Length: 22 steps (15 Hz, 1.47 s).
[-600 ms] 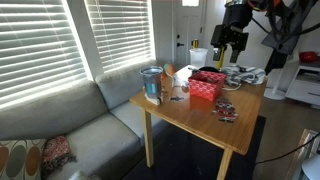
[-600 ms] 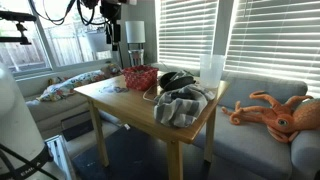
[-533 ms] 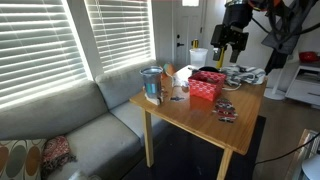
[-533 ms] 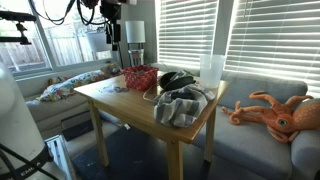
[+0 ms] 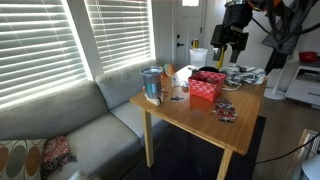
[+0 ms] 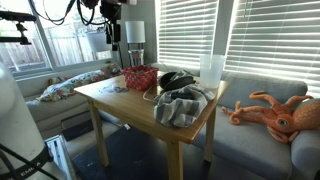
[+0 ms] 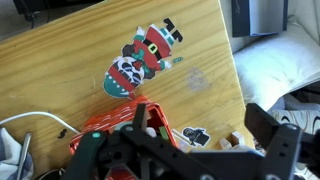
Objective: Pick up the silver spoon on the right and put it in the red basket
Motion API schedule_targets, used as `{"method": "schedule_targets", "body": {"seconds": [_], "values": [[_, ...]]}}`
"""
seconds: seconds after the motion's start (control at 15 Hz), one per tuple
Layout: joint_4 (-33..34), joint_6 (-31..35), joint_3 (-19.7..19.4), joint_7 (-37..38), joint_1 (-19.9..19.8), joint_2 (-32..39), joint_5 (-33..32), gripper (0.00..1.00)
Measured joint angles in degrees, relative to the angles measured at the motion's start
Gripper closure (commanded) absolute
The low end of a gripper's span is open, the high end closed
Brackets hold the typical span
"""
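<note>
The claw is held high over the far end of the table, pointing down. It is released. In the wrist view its fingers are seen only as dark, blurred masses along the lower edge, and in both exterior views it is small. Only the spoon's silver handle can be made out, at the lower left of the wrist view beside the grey cloth, so the way it points cannot be given. The basket is set on the table just below the claw. In the wrist view only a piece of its red lattice wall is shown, the rest being covered by the claw. It is bright red, rectangular and low-sided. Which way its longer side runs is hard to judge at this size. A flat cut-out, printed in red, white and green, is laid on the bare, smooth pale wood near the basket. A crumpled grey cloth and a tall white cup are seen further along the table. An orange plush octopus is laid on the grey sofa.
</note>
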Motion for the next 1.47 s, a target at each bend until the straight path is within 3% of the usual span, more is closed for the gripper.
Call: {"method": "schedule_targets", "body": {"seconds": [0.27,0.8,1.13,1.47], "values": [[0.4,0.5,0.0,0.1,-3.3,0.0,-2.7,0.00],[2.0,0.6,-2.5,-0.2,-13.4,0.4,-18.9,0.00],[2.2,0.6,-5.8,-2.8,-14.6,3.2,-21.4,0.00],[2.5,0.6,-5.8,-2.9,-14.6,3.6,-21.4,0.00]]}}
